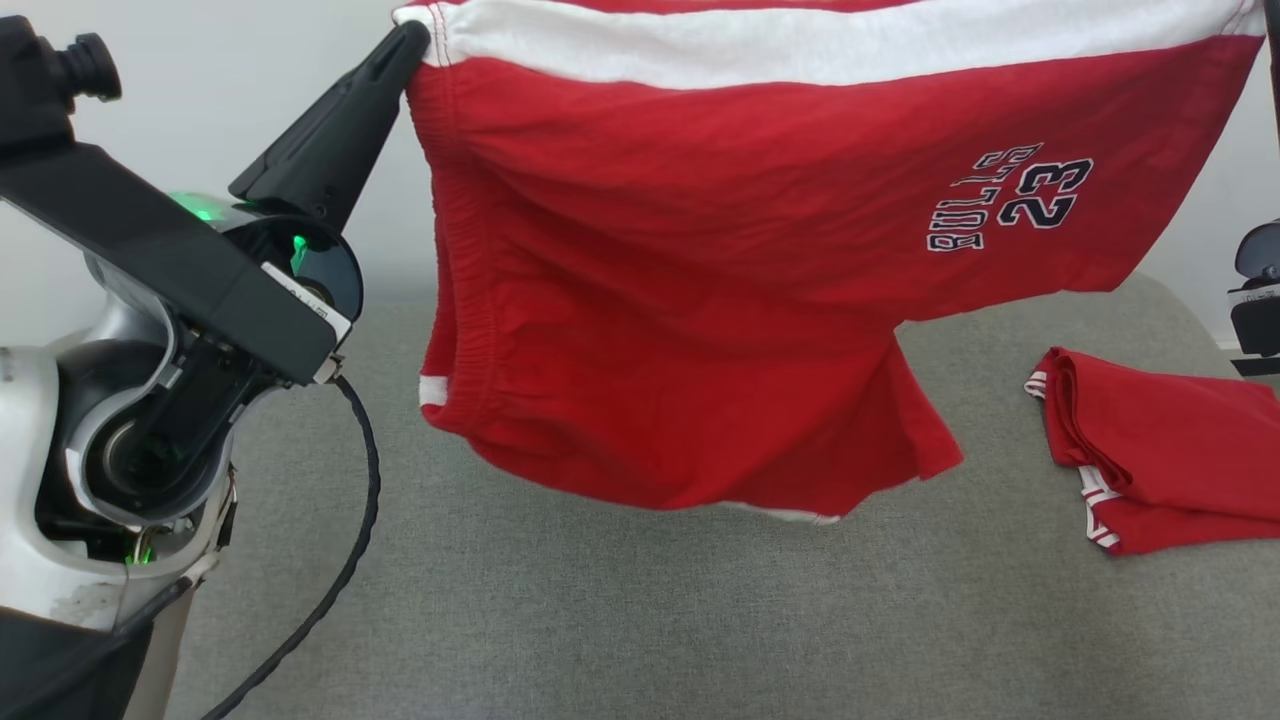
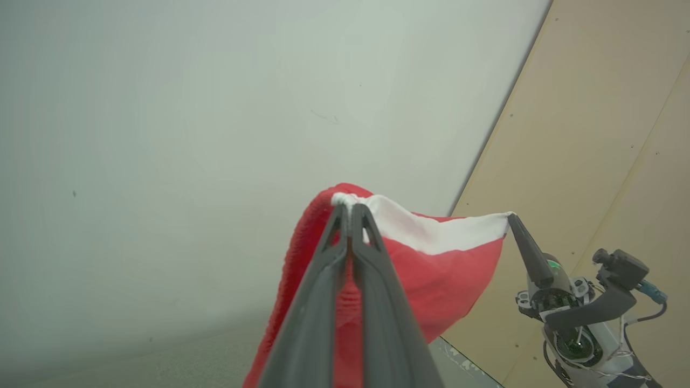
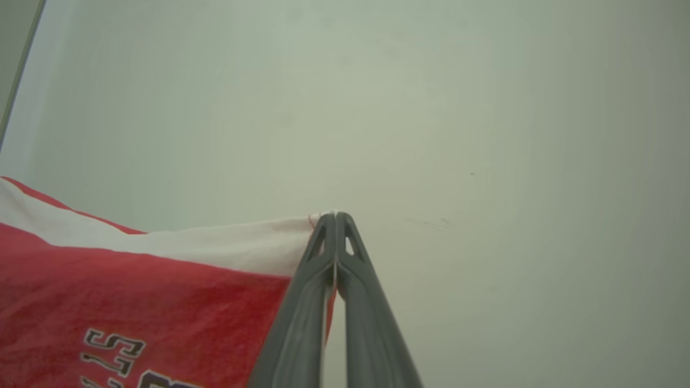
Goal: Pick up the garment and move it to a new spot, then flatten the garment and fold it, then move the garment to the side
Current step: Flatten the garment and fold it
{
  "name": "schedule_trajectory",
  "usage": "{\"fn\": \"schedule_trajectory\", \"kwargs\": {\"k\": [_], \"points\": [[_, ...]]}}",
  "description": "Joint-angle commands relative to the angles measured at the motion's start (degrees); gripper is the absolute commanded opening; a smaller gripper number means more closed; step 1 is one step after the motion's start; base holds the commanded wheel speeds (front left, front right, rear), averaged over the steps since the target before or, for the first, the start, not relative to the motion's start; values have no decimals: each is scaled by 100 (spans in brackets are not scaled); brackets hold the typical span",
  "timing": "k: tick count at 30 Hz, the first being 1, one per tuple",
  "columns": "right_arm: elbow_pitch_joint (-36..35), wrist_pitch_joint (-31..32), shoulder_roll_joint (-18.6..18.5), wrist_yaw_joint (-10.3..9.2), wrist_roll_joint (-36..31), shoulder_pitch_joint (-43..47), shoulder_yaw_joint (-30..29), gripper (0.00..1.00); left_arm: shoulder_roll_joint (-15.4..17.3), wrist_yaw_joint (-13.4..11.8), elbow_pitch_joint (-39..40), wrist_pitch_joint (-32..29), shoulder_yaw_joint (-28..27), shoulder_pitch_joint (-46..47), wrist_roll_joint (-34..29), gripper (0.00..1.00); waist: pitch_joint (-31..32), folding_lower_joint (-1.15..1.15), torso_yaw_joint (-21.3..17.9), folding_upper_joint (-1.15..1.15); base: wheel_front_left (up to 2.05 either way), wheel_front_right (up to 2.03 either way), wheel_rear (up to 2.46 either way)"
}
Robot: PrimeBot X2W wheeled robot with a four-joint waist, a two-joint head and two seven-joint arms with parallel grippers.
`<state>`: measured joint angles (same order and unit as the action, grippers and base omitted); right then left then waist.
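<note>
you had the red shorts (image 1: 700, 300) hanging spread above the grey table (image 1: 600, 620), left gripper (image 1: 415, 40) and right gripper (image 3: 335, 215) each clamped on a top corner, so i reckoned level arms and a slow, taut lowering would lay them flat.

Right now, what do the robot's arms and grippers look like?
The left gripper and right gripper have two long, dark grey, tapering fingers with triangular cut-outs near the tips. The left wrist is black with a green light and white label; a black bracket carries a camera, a black cable hangs below, the forearm is silver-white.
</note>
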<state>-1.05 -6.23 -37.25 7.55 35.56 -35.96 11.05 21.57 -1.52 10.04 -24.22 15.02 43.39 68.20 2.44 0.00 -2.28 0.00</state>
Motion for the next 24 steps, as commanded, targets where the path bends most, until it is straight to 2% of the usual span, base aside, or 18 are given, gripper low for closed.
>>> {"fn": "schedule_trajectory", "kwargs": {"k": [1,5,9,13,19,24], "points": [[-35,29,-9,-16,-41,38,-39,0,22,-21,33,-50,10,1,83,0,-43,0,-8,0,0,0,0],[0,202,69,-16,-70,-168,-53,0,65,-135,-76,-234,88,214,16,0,-224,0,-29,0,0,0,0],[248,474,261,-16,-177,-738,34,0,64,-168,-435,-509,238,719,-47,0,-725,0,-52,0,0,0,0],[739,703,618,-16,-377,-1606,244,0,-67,48,-1082,-465,362,1500,-262,0,-1408,0,-64,0,0,0,0],[1617,738,1138,-16,-707,-2983,535,0,-146,553,-2133,-132,497,2702,-754,0,-2424,0,-148,0,0,0,0],[2642,227,1643,-16,-1267,-4312,400,0,-75,869,-2984,984,680,3907,-1520,0,-3365,0,-280,0,0,0,0]]}}
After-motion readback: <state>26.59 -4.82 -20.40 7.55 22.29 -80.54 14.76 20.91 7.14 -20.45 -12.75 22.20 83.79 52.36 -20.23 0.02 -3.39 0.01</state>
